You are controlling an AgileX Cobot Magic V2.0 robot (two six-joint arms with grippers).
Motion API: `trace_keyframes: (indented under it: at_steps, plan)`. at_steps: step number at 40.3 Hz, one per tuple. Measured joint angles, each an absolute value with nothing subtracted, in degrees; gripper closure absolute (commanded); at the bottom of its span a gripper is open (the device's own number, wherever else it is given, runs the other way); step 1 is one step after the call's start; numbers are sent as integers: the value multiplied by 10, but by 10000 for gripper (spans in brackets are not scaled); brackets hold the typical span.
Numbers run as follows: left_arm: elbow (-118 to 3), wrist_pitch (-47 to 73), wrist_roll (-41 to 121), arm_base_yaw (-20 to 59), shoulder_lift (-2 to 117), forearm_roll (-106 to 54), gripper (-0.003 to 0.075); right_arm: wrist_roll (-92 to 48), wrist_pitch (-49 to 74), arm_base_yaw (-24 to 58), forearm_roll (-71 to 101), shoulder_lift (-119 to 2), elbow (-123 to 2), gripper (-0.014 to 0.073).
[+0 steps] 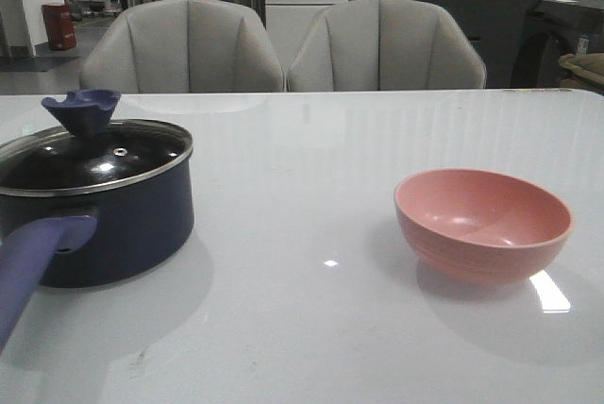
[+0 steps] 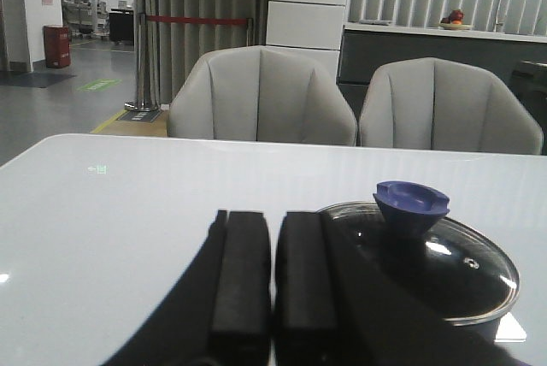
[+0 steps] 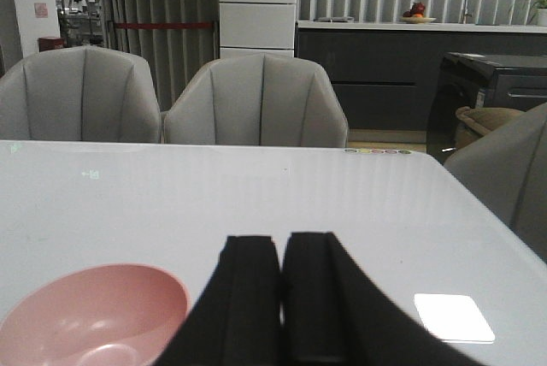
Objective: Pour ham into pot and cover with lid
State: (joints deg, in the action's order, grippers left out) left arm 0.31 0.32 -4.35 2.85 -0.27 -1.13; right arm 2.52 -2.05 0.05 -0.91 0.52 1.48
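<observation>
Looking forward over the white table (image 1: 311, 159), I see the pot (image 1: 113, 225) on the left with its long handle (image 1: 33, 258) pointing toward me. The lid (image 1: 94, 154) sits flat on the pot's rim, blue knob (image 1: 82, 109) up. The pink bowl (image 1: 483, 223) stands well apart on the right, upright, and what I can see of its inside is bare. I can't see any ham; the dark glass of the lid hides whatever is inside the pot. My left gripper (image 2: 272, 276) hangs just beside the pot, its two black fingers (image 2: 242, 272) pressed together on nothing. My right gripper (image 3: 280, 293) hangs near the bowl, fingers likewise together and holding nothing. Two grey chairs (image 1: 283, 45) stand behind the table.
</observation>
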Motion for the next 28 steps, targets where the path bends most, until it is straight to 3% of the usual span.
trace_keyframes:
  at_steps: [28]
  plan:
    - [3, 0, -45, 28, -3, -11, 608, 32, -14, 0, -16, 5, 15, 437]
